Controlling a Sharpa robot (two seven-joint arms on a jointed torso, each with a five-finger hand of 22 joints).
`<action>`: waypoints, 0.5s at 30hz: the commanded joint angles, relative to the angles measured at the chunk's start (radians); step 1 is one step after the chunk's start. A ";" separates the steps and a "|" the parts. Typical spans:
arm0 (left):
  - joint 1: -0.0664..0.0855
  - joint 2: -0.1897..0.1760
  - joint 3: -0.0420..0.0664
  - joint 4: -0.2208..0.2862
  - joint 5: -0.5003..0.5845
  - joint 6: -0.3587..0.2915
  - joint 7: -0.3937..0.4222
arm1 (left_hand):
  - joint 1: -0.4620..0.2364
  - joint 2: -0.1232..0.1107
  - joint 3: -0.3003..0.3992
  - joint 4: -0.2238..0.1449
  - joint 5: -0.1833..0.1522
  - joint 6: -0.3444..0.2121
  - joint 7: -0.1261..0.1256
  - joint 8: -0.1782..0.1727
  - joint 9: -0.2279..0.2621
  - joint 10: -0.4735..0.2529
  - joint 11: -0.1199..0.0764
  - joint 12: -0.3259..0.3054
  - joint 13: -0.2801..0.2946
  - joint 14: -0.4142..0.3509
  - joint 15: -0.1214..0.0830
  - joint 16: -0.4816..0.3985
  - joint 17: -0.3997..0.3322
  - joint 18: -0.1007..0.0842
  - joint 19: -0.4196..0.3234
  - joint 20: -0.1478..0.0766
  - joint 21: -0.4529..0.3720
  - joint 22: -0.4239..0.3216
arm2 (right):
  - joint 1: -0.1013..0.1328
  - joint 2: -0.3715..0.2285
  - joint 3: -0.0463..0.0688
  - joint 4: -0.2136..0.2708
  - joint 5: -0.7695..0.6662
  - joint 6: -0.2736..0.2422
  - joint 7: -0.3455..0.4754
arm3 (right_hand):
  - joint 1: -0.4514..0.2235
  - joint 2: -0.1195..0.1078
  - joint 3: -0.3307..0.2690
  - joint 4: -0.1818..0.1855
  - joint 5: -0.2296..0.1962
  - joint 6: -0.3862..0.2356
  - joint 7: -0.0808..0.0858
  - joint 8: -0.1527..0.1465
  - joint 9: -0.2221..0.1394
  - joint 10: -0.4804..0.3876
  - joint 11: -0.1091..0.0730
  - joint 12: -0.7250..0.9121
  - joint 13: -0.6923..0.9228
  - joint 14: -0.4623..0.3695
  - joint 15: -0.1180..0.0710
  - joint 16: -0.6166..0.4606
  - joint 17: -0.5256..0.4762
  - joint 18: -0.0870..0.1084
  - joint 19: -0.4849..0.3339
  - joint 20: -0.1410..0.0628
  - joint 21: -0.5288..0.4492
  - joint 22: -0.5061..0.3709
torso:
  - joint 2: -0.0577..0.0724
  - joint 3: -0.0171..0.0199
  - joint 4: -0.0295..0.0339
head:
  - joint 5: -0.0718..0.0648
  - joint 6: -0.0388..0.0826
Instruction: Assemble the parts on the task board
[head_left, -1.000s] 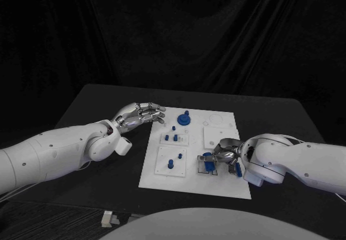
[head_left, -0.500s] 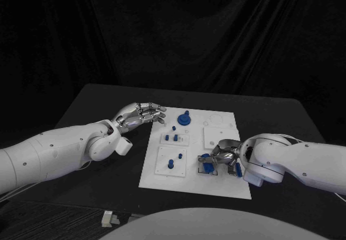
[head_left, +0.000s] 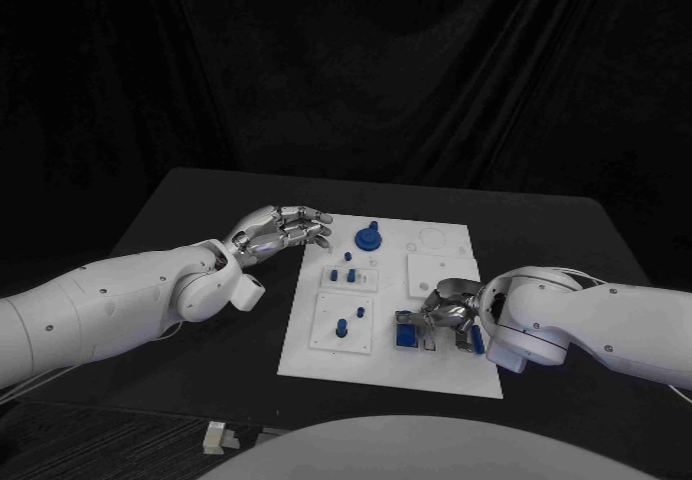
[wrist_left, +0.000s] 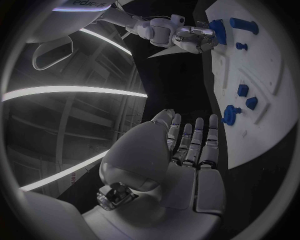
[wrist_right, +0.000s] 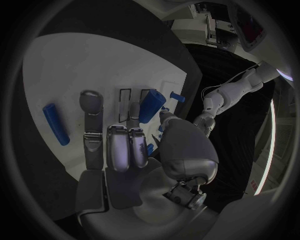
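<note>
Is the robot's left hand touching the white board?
Apart. The left wrist view shows the left hand hanging open beside the task board, with dark table between them.

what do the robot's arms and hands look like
Both arms are smooth, rounded white shells with small dark dots. A thin cable runs along the right arm. The left hand and right hand are silver metal with jointed, segmented fingers.

white task board (head_left: 433, 372), blue parts (head_left: 368, 238); black table (head_left: 202, 210); silver robot hand (head_left: 278, 232)
</note>
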 joint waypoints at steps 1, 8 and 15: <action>-0.002 0.001 0.001 0.002 0.003 0.014 0.007 | 0.000 0.008 0.008 0.001 0.004 0.001 0.007 -0.006 -0.001 0.002 0.008 -0.005 -0.001 0.002 0.005 -0.006 0.001 0.010 -0.003 0.007 0.006 -0.001 | -0.004 -0.001 -0.003 -0.002 -0.003 0.006 -0.026 | -0.013 0.001 -0.005 0.004 -0.002 -0.006 0.000 0.004 -0.001 0.105 0.005 0.003 0.263 0.068 0.005 -0.005 0.077 0.009 0.003 0.007 -0.002 0.070 | 0.001 -0.0006 0.0002 | 0.001 0.000; -0.002 0.001 0.001 0.003 0.003 0.016 0.005 | 0.000 0.008 0.008 0.001 0.004 0.001 0.007 -0.006 -0.001 0.002 0.008 -0.005 -0.001 0.002 0.005 -0.006 0.001 0.010 -0.003 0.007 0.006 -0.001 | -0.004 -0.005 -0.003 0.000 -0.003 -0.010 -0.022 | -0.038 0.011 -0.031 0.012 -0.006 -0.010 -0.001 0.014 0.003 0.105 0.004 0.003 0.263 0.069 0.004 -0.005 0.078 0.009 0.006 0.006 0.000 0.071 | 0.001 -0.0006 -0.0002 | 0.003 0.000; -0.002 -0.002 0.001 0.005 0.003 0.016 0.004 | -0.001 0.008 0.010 0.000 0.004 0.001 0.008 -0.006 -0.001 0.002 0.009 -0.006 -0.001 0.003 0.006 -0.005 0.001 0.010 -0.003 0.007 0.006 -0.001 | -0.004 -0.027 -0.002 0.015 -0.003 -0.061 0.011 | -0.056 0.023 -0.067 0.011 0.017 -0.016 -0.003 0.031 0.013 0.105 0.002 0.003 0.263 0.070 0.002 -0.003 0.081 0.008 0.010 0.005 0.003 0.072 | 0.000 0.0004 0.0000 | 0.007 0.000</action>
